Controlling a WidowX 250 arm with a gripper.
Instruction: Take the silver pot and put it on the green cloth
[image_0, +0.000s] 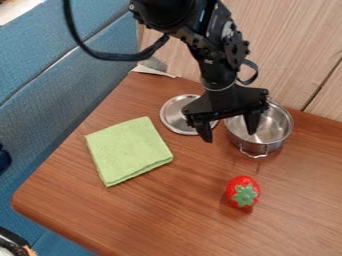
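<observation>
Silver pot (274, 129) sits upright on the brown wood table (153, 215), apart from the green cloth (128, 151). Lid (175, 116) between them (toy strawberry (243, 192) nearer the camera). Blue upholstery (57, 95) left, wood-panel wall (294, 40) behind. Arm comes in from the top edge, gripper (229, 130) pointing down, spread and holding nothing, one finger (252, 123) overlapping the pot's opening in view.
</observation>
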